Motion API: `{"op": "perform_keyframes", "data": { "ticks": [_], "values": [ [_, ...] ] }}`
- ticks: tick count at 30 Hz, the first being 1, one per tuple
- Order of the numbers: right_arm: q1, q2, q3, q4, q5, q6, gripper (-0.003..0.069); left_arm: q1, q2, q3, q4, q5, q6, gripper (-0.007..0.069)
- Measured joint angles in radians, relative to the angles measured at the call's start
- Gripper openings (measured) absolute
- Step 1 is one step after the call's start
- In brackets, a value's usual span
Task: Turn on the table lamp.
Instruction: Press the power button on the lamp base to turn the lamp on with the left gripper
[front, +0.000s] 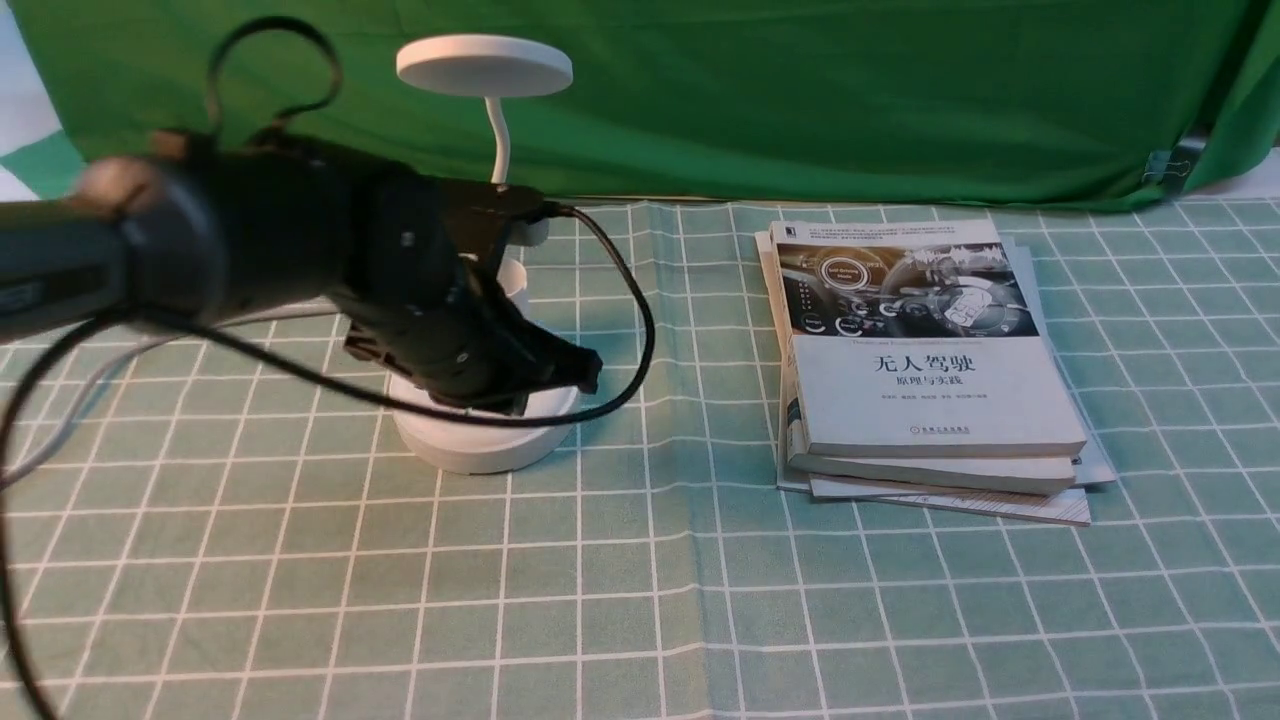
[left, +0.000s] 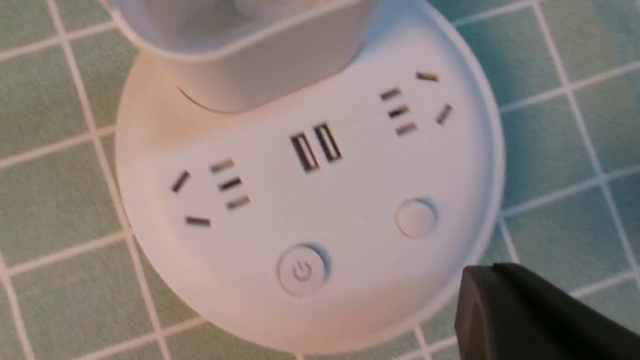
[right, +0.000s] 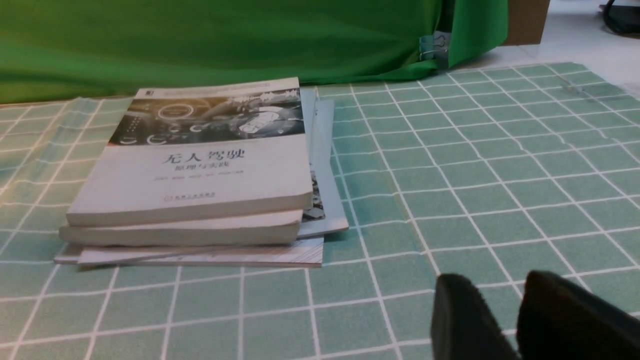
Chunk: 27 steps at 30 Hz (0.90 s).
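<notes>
here the left fingers (front: 585, 368) hover over the base of the table lamp (front: 470, 455).

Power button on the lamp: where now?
Left wrist view: the power button sits near the rim of the table lamp's base, beside a plain button. Front view: left of the books, hidden under the left arm.

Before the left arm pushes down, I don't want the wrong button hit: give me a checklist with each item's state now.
1. Power button visible on the table lamp base: ok.
2. Left gripper fingertip over the power button: not ok; it shows at the base's rim, nearer the plain button.
3. Lamp head shows no glow, so a press is due: ok.
4. Left gripper shut for poking: cannot tell.
5. Right gripper clear of the lamp, beside the books: ok.
</notes>
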Motion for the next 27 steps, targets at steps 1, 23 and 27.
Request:
{"op": "perform_keyframes", "data": {
  "ticks": [1, 23, 27],
  "values": [
    [0.000, 0.000, 0.000, 0.000, 0.000, 0.000, 0.0241, 0.000, 0.005, 0.000, 0.000, 0.001, 0.000, 0.0004],
    [0.000, 0.000, 0.000, 0.000, 0.000, 0.000, 0.0241, 0.001, 0.086, -0.037, 0.054, -0.092, -0.063, 0.0004],
    [0.000, 0.000, 0.000, 0.000, 0.000, 0.000, 0.0241, 0.001, 0.108, -0.041, 0.057, -0.100, -0.065, 0.0004]
  ]
}}
